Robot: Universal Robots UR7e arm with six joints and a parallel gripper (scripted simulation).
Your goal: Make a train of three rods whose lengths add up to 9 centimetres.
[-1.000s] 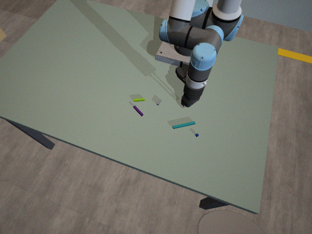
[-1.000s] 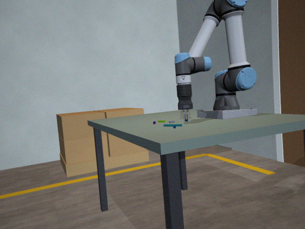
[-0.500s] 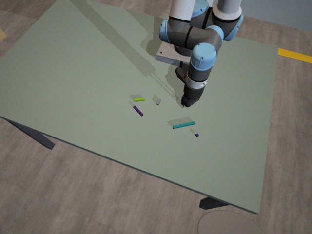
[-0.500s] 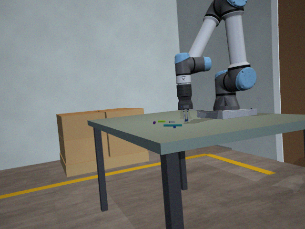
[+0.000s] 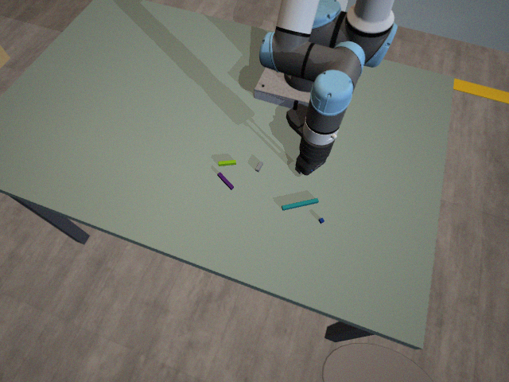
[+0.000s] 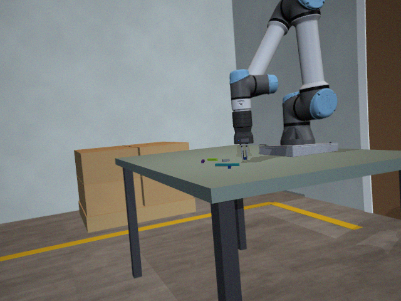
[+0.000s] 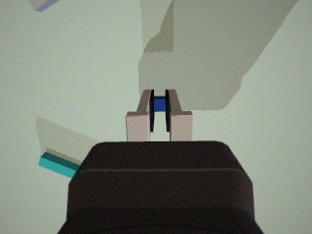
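- Holds 1 blue rod (image 6: 245, 158) (image 7: 160, 103) in the narrowed gripper (image 5: 299, 173) (image 6: 244, 154) (image 7: 159, 102).
- Leaves 1 other blue rod (image 5: 321, 220) (image 6: 229, 167) on the table (image 5: 164, 197) (image 6: 181, 171) (image 7: 88, 63), near the turquoise rod (image 5: 300, 204) (image 6: 227, 164) (image 7: 58, 165).
- Shows lime (image 5: 227, 163) (image 6: 212, 159) and purple (image 5: 225, 181) (image 6: 202, 160) rods near each other, apart, with 1 grey rod (image 5: 258, 166) (image 6: 225, 160) (image 7: 45, 2) beyond.

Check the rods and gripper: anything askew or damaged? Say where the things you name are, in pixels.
Nothing stands out. The gripper (image 5: 299, 172) (image 6: 244, 157) (image 7: 159, 102) holds a blue rod (image 6: 245, 158) (image 7: 160, 103); the lime rod (image 5: 227, 163) (image 6: 212, 159), grey rod (image 5: 258, 166) (image 6: 225, 160) (image 7: 44, 4), purple rod (image 5: 225, 181) (image 6: 202, 160), turquoise rod (image 5: 300, 204) (image 6: 227, 164) (image 7: 58, 165) and second blue rod (image 5: 321, 220) (image 6: 229, 167) lie apart, showing no damage.
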